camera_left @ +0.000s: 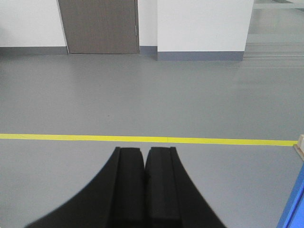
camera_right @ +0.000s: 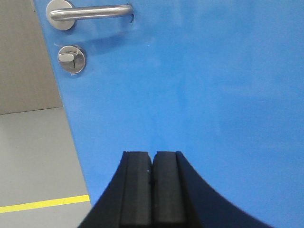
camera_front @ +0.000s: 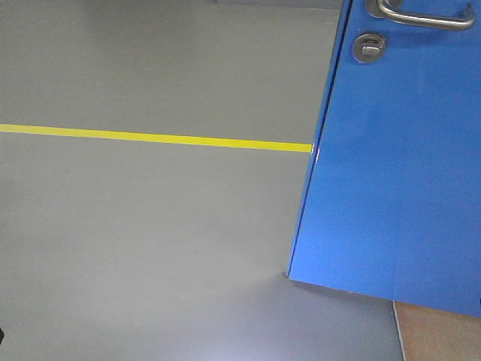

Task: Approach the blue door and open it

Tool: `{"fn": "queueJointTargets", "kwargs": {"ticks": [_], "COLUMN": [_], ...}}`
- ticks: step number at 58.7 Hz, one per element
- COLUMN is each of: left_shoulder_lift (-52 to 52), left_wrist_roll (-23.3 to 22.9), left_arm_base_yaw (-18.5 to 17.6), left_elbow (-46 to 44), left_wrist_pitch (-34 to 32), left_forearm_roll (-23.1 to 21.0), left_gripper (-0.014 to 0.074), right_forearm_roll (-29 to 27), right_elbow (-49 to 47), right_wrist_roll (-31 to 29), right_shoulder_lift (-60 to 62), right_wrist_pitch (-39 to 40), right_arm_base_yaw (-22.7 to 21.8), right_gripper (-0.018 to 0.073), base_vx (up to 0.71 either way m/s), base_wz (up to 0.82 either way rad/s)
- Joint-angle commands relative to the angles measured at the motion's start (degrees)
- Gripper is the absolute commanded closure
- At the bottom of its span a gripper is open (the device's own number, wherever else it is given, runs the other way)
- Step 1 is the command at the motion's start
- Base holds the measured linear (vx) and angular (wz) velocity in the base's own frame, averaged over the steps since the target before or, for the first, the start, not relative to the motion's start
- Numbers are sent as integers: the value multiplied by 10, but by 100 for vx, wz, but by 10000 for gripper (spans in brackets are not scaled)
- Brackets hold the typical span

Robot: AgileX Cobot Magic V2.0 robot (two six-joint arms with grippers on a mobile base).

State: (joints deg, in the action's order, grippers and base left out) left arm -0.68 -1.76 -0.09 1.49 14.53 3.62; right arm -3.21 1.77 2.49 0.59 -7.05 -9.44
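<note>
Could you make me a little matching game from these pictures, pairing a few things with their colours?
Things:
1. door
2. lever handle
3. floor line
4. right gripper

Colours:
A. yellow
B. black
C. bright blue
D. silver

Pairs: 1-C, 2-D, 3-A, 4-B
</note>
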Motion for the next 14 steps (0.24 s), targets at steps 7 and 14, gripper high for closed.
{"fn": "queueJointTargets", "kwargs": {"ticks": [7,14], "left_shoulder_lift": [-6,-6], "left_wrist_roll": [-1,-1], "left_arm_base_yaw": [-3,-3], "left_elbow": [-15,-15], "left_wrist_pitch": [-44,-44], "left_forearm_roll": [-3,-3], "left_gripper": [524,524], "right_forearm_roll": [6,6], "right_elbow": [1,1], "right_wrist_roll": [0,0], "right_shoulder_lift": [8,8], "right_wrist_pitch": [48,48], "right_arm_base_yaw": [-2,-2], "right_gripper": [547,547], "base_vx": [0,0], "base_wz": [0,0]}}
